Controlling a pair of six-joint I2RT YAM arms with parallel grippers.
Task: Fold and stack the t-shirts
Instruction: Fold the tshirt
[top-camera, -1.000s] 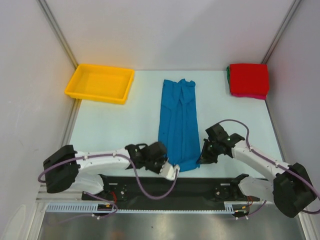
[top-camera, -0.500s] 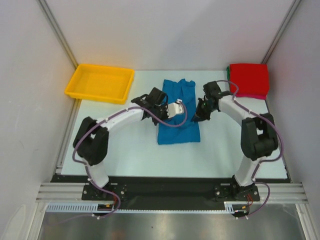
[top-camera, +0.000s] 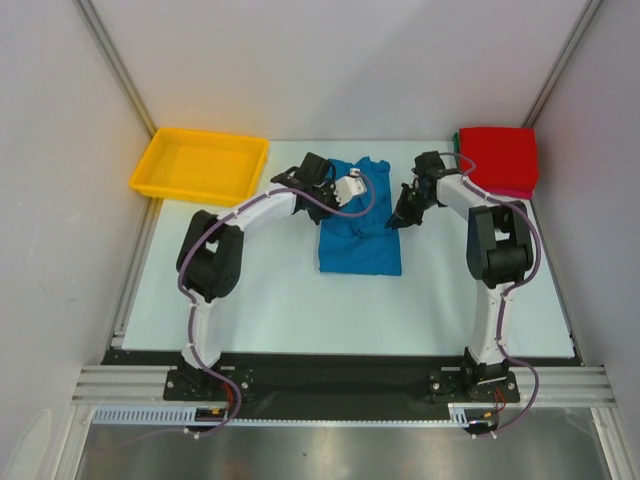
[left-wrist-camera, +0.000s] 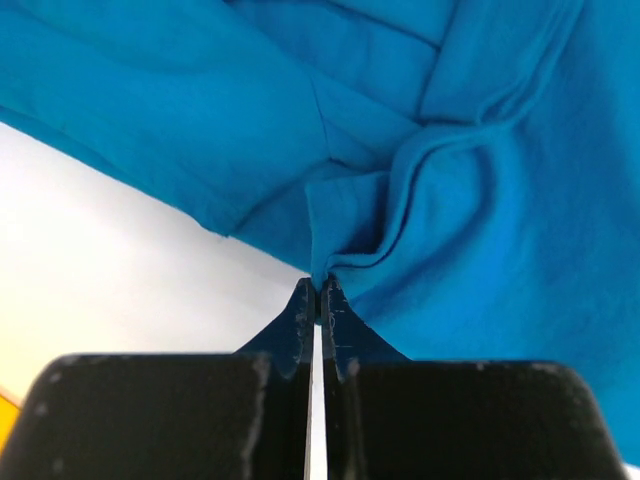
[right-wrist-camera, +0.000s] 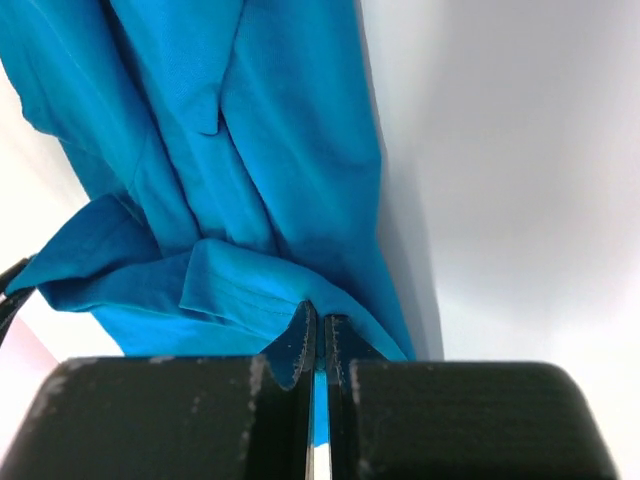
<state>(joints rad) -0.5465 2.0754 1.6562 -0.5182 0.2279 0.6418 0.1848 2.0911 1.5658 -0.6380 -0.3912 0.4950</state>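
A pale table (top-camera: 250, 300) stands between grey walls (top-camera: 350, 60). The blue t-shirt (top-camera: 360, 250) lies mid-table, partly folded over itself. A yellow tray (top-camera: 190, 196) sits at the far left corner, and a folded red t-shirt (top-camera: 497, 155) at the far right. The left gripper (left-wrist-camera: 318, 300) and the right gripper (right-wrist-camera: 318, 325) each have their jaws pressed together, pinching a blue fold.

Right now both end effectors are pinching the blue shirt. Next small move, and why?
Probably open both together to let the lifted edge rest on the far half. The left end effector and right end effector are each shut on the blue t-shirt, which lies doubled over itself with cloth bunched at both grips.
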